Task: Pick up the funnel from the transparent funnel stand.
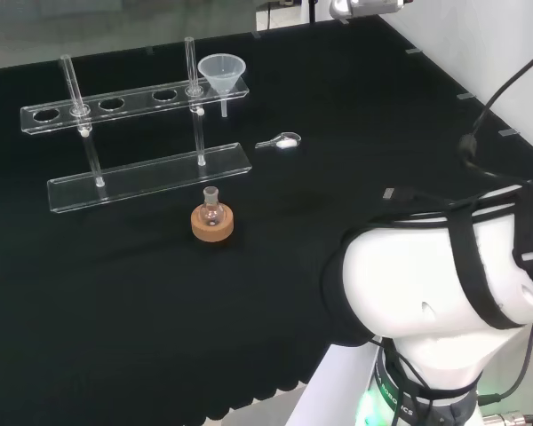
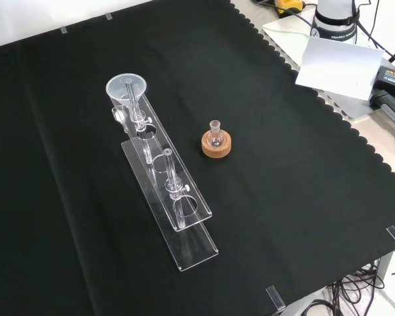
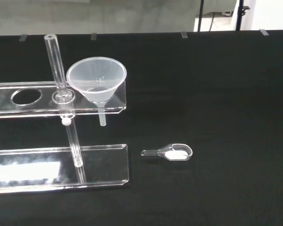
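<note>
Head view, left to right: clear funnel stand (image 1: 133, 99) is sitting on the black cloth (image 1: 115, 293), two upright rods holding its holed shelf over the base plate. Funnel (image 1: 221, 73) is resting upright in the shelf's rightmost hole, stem hanging below. Small round flask (image 1: 212, 211) is standing in a cork ring (image 1: 212, 226) just in front of the base plate. Tiny clear scoop (image 1: 280, 140) with white powder is lying right of the stand. Arm's white link (image 1: 435, 284) is filling the lower right. Hand state: cannot tell.

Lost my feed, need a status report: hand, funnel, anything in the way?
Hand: cannot tell. Funnel seated in end hole of clear stand, untouched. Small scoop lies on the cloth beside the stand.
</note>
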